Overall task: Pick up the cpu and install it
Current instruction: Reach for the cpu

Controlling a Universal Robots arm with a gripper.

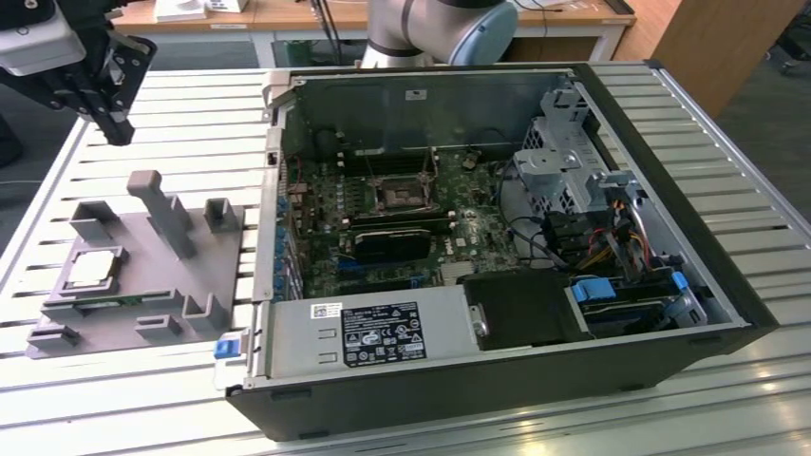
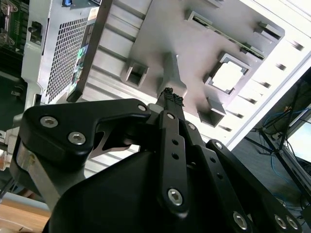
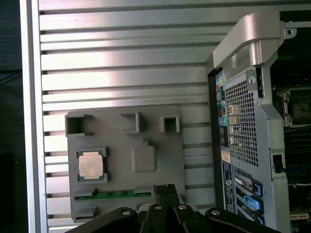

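The cpu (image 1: 95, 269), a flat silver square chip, lies in a recess of the grey fixture plate (image 1: 203, 285) on the slatted table, at the exterior view's left. Both wrist views show the cpu (image 3: 91, 165) (image 2: 227, 76) lying bare in its frame. My gripper (image 1: 117, 128) hangs high above the fixture, well apart from the chip. Its black fingers (image 3: 165, 188) (image 2: 172, 96) are shut together with nothing between them. The motherboard socket (image 1: 403, 194) sits inside the opened computer case (image 1: 659, 247).
The fixture carries a tall post (image 1: 162, 211) and several small blocks around the chip. A green strip (image 3: 114, 194) lies in a slot of the fixture plate. The case's rear wall (image 3: 240, 121) stands beside the fixture. The power supply (image 1: 367, 332) is at the case's rear.
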